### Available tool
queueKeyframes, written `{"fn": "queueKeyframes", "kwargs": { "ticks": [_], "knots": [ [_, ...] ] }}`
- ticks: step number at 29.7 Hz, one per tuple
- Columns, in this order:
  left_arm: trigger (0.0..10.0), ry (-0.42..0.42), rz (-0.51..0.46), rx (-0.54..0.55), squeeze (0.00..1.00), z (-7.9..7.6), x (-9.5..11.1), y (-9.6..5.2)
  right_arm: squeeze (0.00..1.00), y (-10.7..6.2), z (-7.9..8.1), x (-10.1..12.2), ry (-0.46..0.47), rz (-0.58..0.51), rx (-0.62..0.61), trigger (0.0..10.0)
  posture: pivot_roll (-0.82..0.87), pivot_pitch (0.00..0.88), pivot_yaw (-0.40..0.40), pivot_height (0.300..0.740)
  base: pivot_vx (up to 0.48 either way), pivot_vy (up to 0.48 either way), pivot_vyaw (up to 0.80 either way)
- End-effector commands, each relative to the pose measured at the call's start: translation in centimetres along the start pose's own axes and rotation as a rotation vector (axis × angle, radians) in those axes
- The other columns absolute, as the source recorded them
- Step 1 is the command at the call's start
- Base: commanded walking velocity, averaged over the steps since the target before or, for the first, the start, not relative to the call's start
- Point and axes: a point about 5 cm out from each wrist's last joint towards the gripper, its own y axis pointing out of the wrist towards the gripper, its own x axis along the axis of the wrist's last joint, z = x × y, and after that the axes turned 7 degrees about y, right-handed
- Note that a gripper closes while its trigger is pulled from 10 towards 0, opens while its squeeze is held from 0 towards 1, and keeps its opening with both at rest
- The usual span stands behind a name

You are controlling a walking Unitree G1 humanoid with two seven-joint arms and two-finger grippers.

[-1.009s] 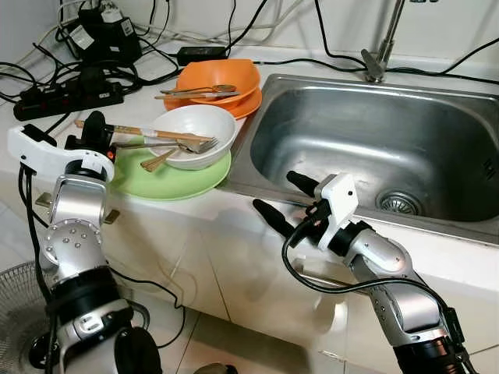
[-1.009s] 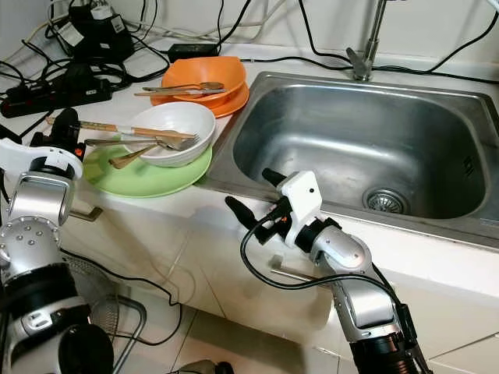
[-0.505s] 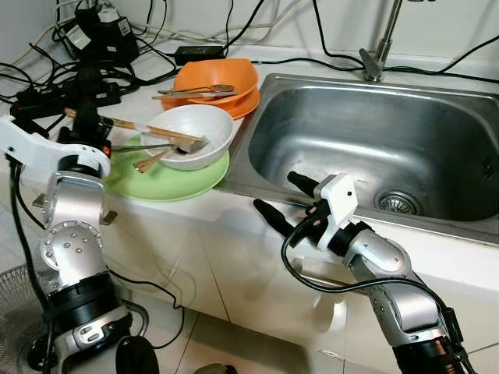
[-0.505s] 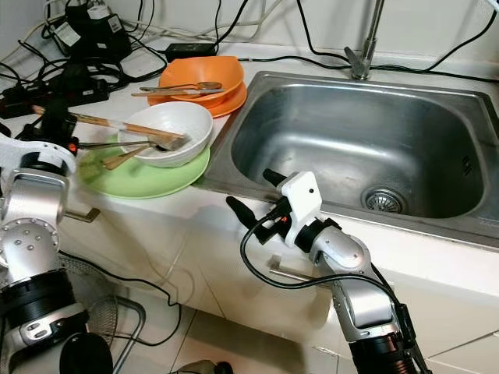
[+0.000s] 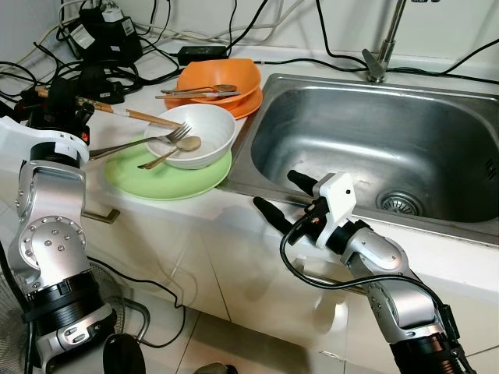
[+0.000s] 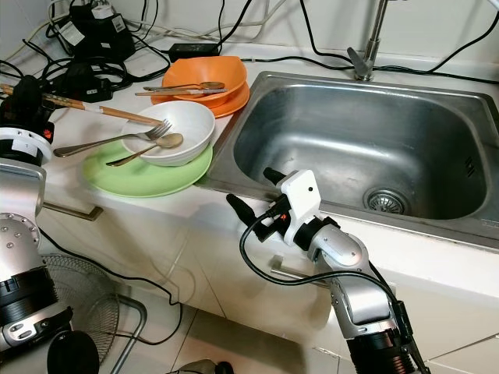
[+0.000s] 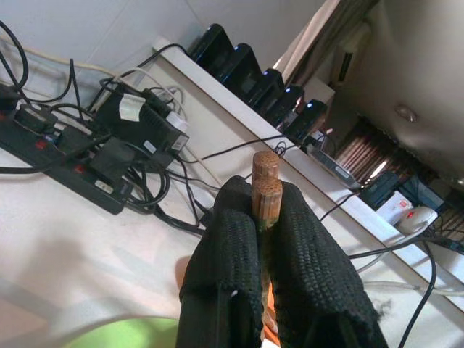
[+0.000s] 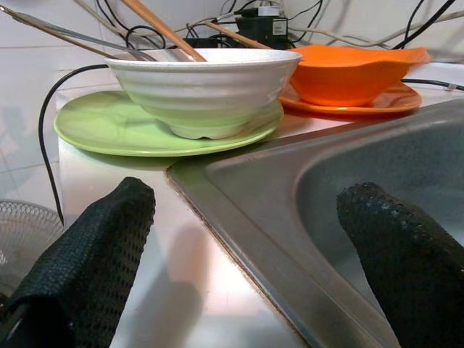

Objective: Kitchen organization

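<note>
Holding the chopsticks (image 5: 117, 111) tight in my left gripper (image 7: 262, 217) upper left, I should lift slowly; my right gripper (image 5: 282, 195) waits wide apart

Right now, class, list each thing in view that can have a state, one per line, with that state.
left gripper: shut on chopsticks
chopsticks: held, tips still in the bowl
right gripper: open, at the sink's front rim
white bowl: upright on green plate, holding fork and spoon
green plate: flat on counter
orange bowl: upright on orange plate, cutlery across it
sink: empty
</note>
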Motion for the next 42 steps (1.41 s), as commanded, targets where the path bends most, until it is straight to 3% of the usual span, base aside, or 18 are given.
{"fn": "queueKeyframes", "kwargs": {
  "ticks": [1,9,14,21,27,35,42],
  "knots": [
    [0.0,0.016,-0.005,-0.008,0.00,0.0,0.3,0.3,0.00,0.2,-0.1,0.2,-0.011,-0.009,-0.006,10.0,-0.03,0.045,0.121,0.740,0.000,0.000,0.00],
    [0.0,0.017,0.030,0.006,0.00,0.6,-0.7,0.0,0.00,0.3,0.0,0.1,-0.010,-0.010,-0.008,10.0,-0.03,0.046,0.123,0.740,0.000,0.000,0.00],
    [0.0,-0.035,0.055,0.002,0.00,0.8,-1.8,-0.1,0.00,0.3,0.0,0.0,-0.008,-0.009,-0.010,10.0,-0.03,0.052,0.124,0.740,0.000,0.000,0.00],
    [0.0,-0.039,0.070,-0.034,0.00,0.0,-3.0,0.3,0.00,0.0,0.0,0.0,-0.009,-0.007,-0.020,10.0,-0.05,0.064,0.131,0.740,0.000,0.000,0.00],
    [0.0,0.063,0.035,-0.089,0.00,-0.8,-2.2,0.6,0.00,-0.4,-0.1,0.0,-0.011,-0.003,-0.032,10.0,-0.06,0.073,0.135,0.740,0.000,0.000,0.00],
    [0.0,0.322,-0.017,-0.288,0.00,-2.4,-0.4,0.9,0.00,-0.6,-0.2,-0.1,-0.010,0.001,-0.035,10.0,-0.05,0.077,0.136,0.740,0.000,0.000,0.00],
    [0.0,0.271,-0.013,-0.262,0.00,-2.3,-0.9,0.9,0.00,-0.5,-0.1,-0.1,-0.009,0.000,-0.033,10.0,-0.05,0.079,0.137,0.740,0.000,0.000,0.00]
  ]
}}
